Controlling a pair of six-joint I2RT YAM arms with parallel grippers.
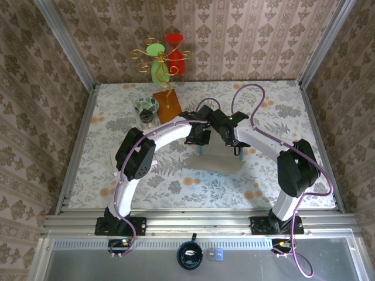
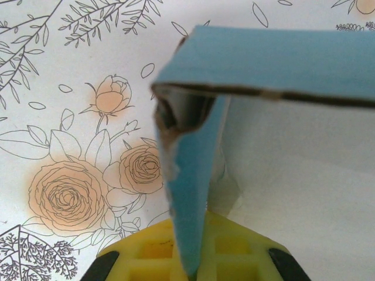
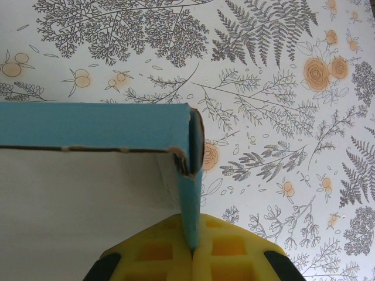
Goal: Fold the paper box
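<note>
Paper box (image 1: pixel 214 159), top external view: the box is seen as a grey, largely flat sheet near the middle of the floral-patterned bench (image 1: pixel 176 187). The left hand (image 1: pixel 198 136) is placed at its far left corner and the right hand (image 1: pixel 234 143) at its far right corner. The grip of either hand cannot be judged from this height. Behind the arms, an orange block (image 1: pixel 167 105) carrying a wire ornament (image 1: pixel 164 58) with red and green shapes is set at the far side of the bench. A small patterned jar (image 1: pixel 146 108) is placed just to the left of the block.

Left wrist view: a blue corner of the paper box (image 2: pixel 263 64) is shown lifted above the bench (image 2: pixel 58 88). One blue wall is turned across the top of the frame, and a second blue flap is bent down from the corner. That flap is clamped between the yellow pads (image 2: pixel 152 257) of the left hand (image 2: pixel 190 263), whose jaws are closed on it. The pale inner face of the box is seen to the right of the flap.

Right wrist view: the opposite corner of the paper box (image 3: pixel 94 126) is shown, with a blue wall running in from the left and its pale inner face below. A narrow blue flap is folded down at the corner and is pinched between the yellow pads (image 3: pixel 234 252) of the right hand (image 3: pixel 193 252), the jaws being closed on it. The fern-printed bench (image 3: pixel 263 88) is seen behind.
</note>
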